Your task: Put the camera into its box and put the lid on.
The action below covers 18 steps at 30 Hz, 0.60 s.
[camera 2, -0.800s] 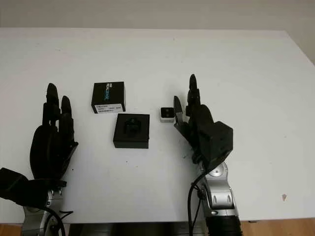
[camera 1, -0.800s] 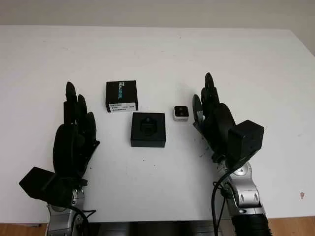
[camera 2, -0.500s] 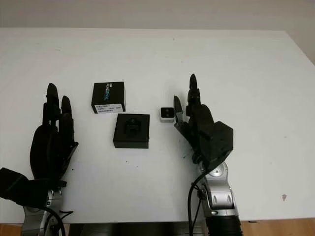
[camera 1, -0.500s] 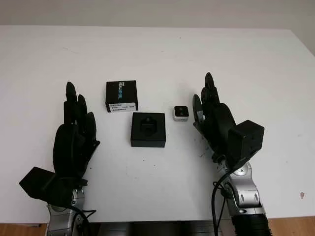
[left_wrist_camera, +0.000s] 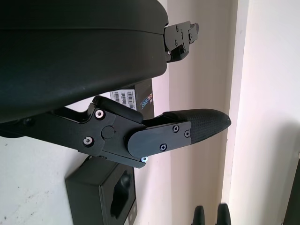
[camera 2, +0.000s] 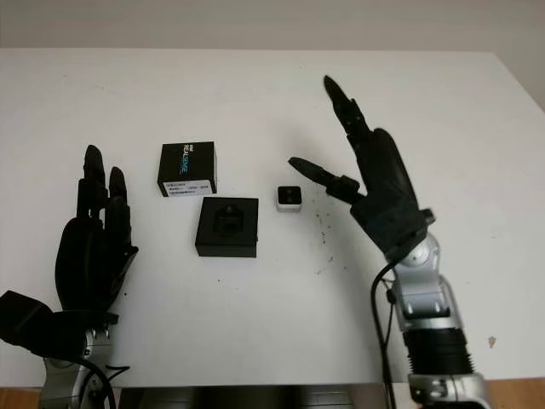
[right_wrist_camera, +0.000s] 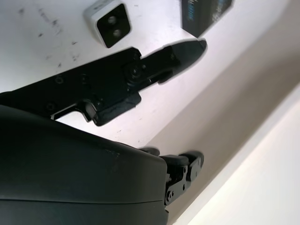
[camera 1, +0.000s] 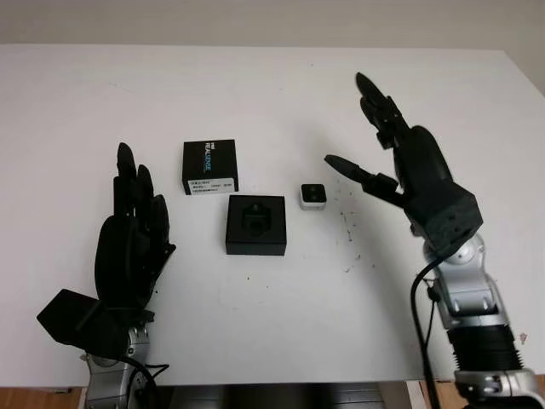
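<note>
A white counter [camera 1: 255, 94] is seen, its far edge met by a pale wall [camera 1: 255, 21]. Small dark specks [camera 1: 347, 223] are scattered on it right of centre, and a reddish spot [camera 1: 522, 338] is seen near its near right corner.

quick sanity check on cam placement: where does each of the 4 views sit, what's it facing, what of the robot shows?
Left eye: head, looking down at the table; both arms enter from the bottom, left hand, right hand.
Right eye: same head camera, set a little apart; same scene.
Left wrist: beside the left hand's shell, facing the open box and lid.
Right wrist: beside the right hand's shell, facing the camera.
Shared: camera, box and lid appear in both eye views.
</note>
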Each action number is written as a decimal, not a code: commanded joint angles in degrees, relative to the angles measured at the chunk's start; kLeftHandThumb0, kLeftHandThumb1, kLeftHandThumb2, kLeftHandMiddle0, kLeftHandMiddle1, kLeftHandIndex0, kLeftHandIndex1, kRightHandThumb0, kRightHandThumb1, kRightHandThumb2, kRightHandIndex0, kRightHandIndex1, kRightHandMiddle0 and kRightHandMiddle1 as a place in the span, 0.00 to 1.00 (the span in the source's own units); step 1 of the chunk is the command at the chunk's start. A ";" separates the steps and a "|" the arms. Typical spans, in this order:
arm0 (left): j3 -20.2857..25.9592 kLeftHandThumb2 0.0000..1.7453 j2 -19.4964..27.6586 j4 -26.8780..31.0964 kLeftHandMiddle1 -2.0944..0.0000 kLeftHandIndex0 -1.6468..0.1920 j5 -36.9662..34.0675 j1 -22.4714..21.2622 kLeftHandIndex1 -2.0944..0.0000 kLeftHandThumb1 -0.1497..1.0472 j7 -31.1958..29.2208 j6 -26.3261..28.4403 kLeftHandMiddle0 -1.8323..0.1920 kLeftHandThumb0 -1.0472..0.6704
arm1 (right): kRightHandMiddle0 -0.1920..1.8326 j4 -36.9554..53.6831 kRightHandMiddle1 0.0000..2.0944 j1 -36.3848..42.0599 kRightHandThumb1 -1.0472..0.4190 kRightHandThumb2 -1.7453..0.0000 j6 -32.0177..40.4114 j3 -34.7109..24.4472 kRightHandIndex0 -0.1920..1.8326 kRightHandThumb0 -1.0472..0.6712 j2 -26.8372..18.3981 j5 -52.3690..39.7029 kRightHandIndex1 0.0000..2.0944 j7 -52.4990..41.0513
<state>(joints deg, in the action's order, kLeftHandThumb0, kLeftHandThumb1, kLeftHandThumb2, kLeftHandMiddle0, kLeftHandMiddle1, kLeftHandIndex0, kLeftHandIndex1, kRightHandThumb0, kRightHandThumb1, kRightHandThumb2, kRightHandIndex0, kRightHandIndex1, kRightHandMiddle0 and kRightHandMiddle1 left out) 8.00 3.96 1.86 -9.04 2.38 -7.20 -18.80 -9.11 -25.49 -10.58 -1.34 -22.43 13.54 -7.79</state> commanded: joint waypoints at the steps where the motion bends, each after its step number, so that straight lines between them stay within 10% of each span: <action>1: -0.03 0.35 0.04 -0.03 0.98 1.00 0.61 0.62 1.00 1.00 0.08 -0.64 1.00 0.20 | 0.24 -1.79 0.15 -2.15 0.19 0.98 -2.35 0.46 0.27 0.26 -2.40 0.34 0.12 -1.44; 18: 0.04 0.35 0.22 -0.27 0.98 1.00 0.34 -0.18 1.00 1.00 -0.36 -0.87 1.00 0.21 | 0.31 -6.29 0.11 -10.34 0.22 0.97 1.60 6.82 0.30 0.29 -11.79 10.39 0.14 -10.56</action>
<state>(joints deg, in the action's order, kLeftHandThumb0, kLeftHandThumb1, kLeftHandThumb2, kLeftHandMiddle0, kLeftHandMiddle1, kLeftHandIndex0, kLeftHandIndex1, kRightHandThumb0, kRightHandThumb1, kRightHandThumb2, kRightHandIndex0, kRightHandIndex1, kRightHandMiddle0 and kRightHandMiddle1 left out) 7.88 3.98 1.49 -8.50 2.34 -7.38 -18.99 -15.55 -34.61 -9.41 5.11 -33.34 23.58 -18.11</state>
